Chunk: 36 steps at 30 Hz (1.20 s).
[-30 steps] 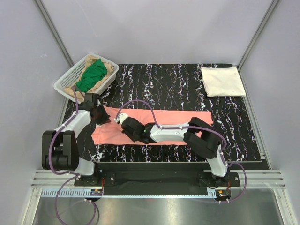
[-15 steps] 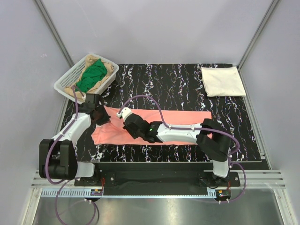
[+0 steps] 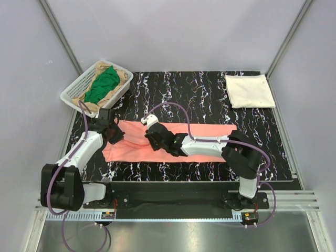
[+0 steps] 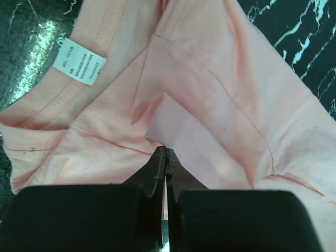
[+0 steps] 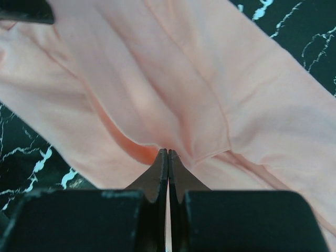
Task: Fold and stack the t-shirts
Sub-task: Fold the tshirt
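Observation:
A salmon-pink t-shirt (image 3: 205, 130) lies stretched left to right across the black marbled mat. My left gripper (image 3: 115, 133) is at its left end, shut on a fold of the pink cloth (image 4: 210, 94) beside the collar with its white label (image 4: 80, 60). My right gripper (image 3: 150, 131) is over the shirt's left-middle, shut on a raised fold of the pink cloth (image 5: 184, 79). A folded cream-white t-shirt (image 3: 249, 90) lies at the far right corner. A green t-shirt (image 3: 102, 84) and a tan one (image 3: 124, 76) lie crumpled in the basket.
The white plastic mesh basket (image 3: 70, 93) stands at the far left, on the mat's corner. The mat (image 3: 189, 94) has bare room behind the pink shirt. Grey walls and metal posts close in the back and sides.
My right gripper has moved away from me and to the right, carrying pink cloth with it. My left gripper has risen slightly near the shirt's left edge, still holding the cloth.

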Tool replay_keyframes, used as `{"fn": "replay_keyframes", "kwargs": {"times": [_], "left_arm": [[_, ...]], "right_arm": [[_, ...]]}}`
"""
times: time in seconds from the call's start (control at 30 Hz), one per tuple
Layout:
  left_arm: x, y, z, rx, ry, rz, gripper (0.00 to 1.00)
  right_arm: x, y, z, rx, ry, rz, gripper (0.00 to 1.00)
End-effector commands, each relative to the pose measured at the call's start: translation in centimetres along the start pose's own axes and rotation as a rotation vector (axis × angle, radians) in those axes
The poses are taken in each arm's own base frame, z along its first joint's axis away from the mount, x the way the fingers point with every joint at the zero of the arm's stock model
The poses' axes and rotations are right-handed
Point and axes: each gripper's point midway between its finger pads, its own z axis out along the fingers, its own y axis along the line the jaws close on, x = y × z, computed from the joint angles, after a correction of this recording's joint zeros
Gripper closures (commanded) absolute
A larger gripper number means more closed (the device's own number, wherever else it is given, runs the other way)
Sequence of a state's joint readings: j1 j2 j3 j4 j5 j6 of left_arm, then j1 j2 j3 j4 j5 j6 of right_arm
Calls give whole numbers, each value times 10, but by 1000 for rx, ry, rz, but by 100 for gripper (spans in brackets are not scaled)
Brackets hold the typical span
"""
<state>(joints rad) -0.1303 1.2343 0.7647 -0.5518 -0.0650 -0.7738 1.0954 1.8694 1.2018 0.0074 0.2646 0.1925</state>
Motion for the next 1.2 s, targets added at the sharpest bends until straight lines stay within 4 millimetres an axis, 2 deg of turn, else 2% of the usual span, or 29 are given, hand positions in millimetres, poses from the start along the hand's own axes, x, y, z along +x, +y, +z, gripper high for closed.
{"fn": "replay_keyframes", "kwargs": {"times": [0.0, 0.2, 0.3, 0.47, 0.57, 0.63, 0.7, 0.73, 0.87, 0.9, 0.97, 1.1, 1.17], "left_arm": [[-24, -8, 1, -31, -73, -38, 100], [-45, -11, 11, -103, -93, -14, 100], [-53, -22, 18, -98, -84, 8, 100], [-60, -40, 29, -62, -51, 58, 100], [-66, -49, 25, -32, -54, 113, 99], [-69, -46, 17, -36, -85, 154, 92], [-70, -37, 5, -41, -122, 158, 79], [-71, -33, 2, -53, -142, 159, 77], [-59, -22, -9, -33, -145, 152, 61], [-50, -16, -7, -31, -132, 154, 59], [-36, -5, 3, -37, -101, 157, 59], [-17, 4, 20, -33, -32, 175, 62], [-12, 8, 26, -40, -22, 170, 62]], "right_arm": [[-39, -14, -3, -26, -110, 145, 100], [-32, -41, 9, -2, -95, 207, 100], [-36, -45, 12, -6, -101, 217, 100], [-29, -52, 23, 3, -75, 237, 100], [-22, -60, 26, 28, -60, 262, 100], [-13, -72, 27, 85, -36, 278, 100], [-7, -80, 27, 118, -19, 304, 95], [-9, -82, 25, 123, -23, 312, 93], [-19, -75, 15, 82, -38, 321, 73], [-26, -72, 9, 59, -50, 327, 66], [-31, -69, 3, 44, -56, 339, 63], [-53, -66, -22, 12, -106, 356, 62], [-53, -66, -29, 7, -111, 355, 62]]}}
